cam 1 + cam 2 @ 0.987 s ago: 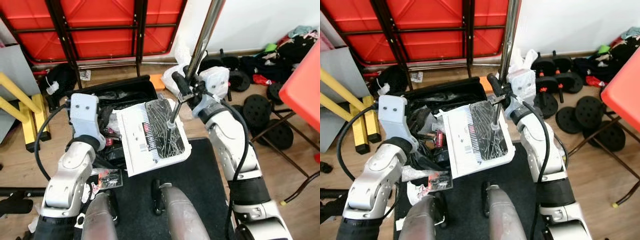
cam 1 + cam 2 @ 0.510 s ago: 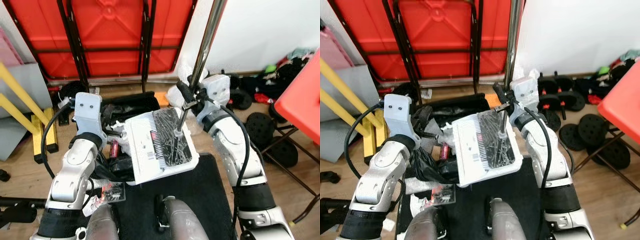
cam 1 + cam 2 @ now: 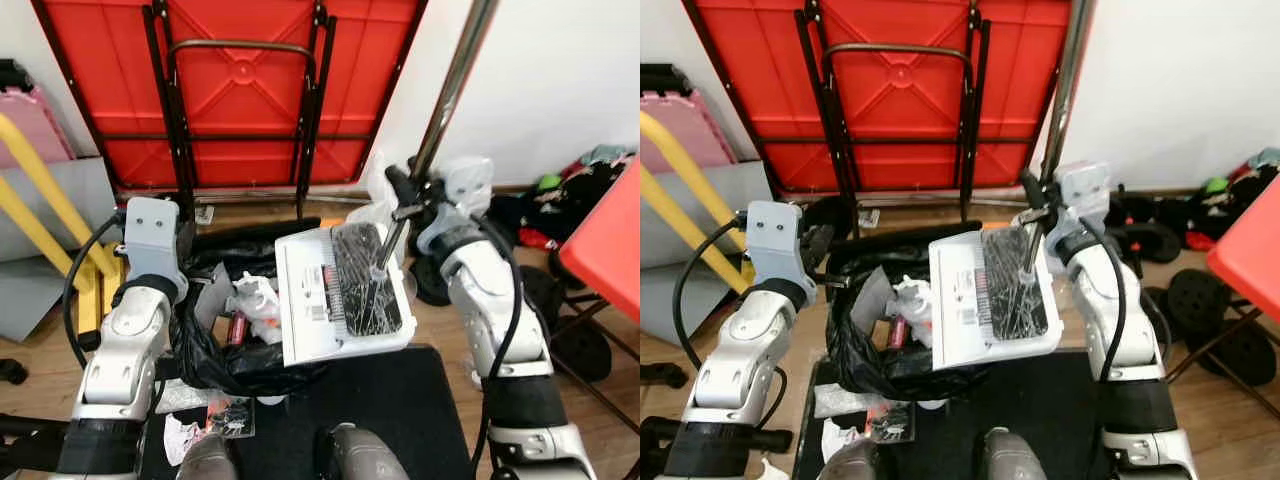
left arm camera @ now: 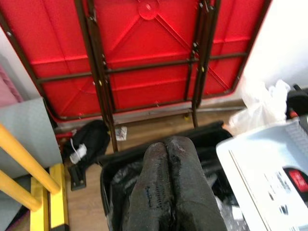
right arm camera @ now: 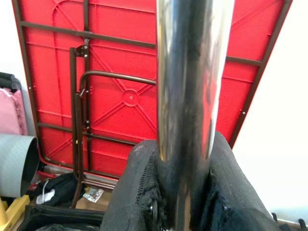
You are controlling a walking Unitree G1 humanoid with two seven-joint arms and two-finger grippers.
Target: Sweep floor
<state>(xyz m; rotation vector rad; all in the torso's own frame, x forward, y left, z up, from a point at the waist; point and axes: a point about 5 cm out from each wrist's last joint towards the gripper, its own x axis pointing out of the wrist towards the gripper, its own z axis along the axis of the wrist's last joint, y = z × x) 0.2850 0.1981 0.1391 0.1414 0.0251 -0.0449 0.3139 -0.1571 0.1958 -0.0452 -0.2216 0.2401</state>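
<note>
My right gripper [image 3: 402,203] is shut on the shiny metal pole [image 5: 186,96] of a white dustpan [image 3: 312,300]. The pan is lifted and tilted, with a dark broom head in clear plastic lying in it. Its lower left edge hangs over the mouth of a black rubbish bag [image 3: 215,345] that holds crumpled white paper [image 3: 258,296]. My left gripper [image 3: 826,266] is above the bag's far left rim, shut on nothing. In the left wrist view the fingers [image 4: 166,187] are pressed together above the bag.
A folded red table [image 3: 250,90] leans on the wall behind. Yellow bars [image 3: 40,200] stand at left, another red table's edge [image 3: 612,250] at right, with weight plates [image 3: 565,300] and clothes [image 3: 590,180] below. A black mat [image 3: 400,400] and scattered litter [image 3: 228,425] lie near my feet.
The camera has risen and tipped up, so more wall shows. The dustpan has stayed in my right gripper. More of the bag now shows beside the pan.
</note>
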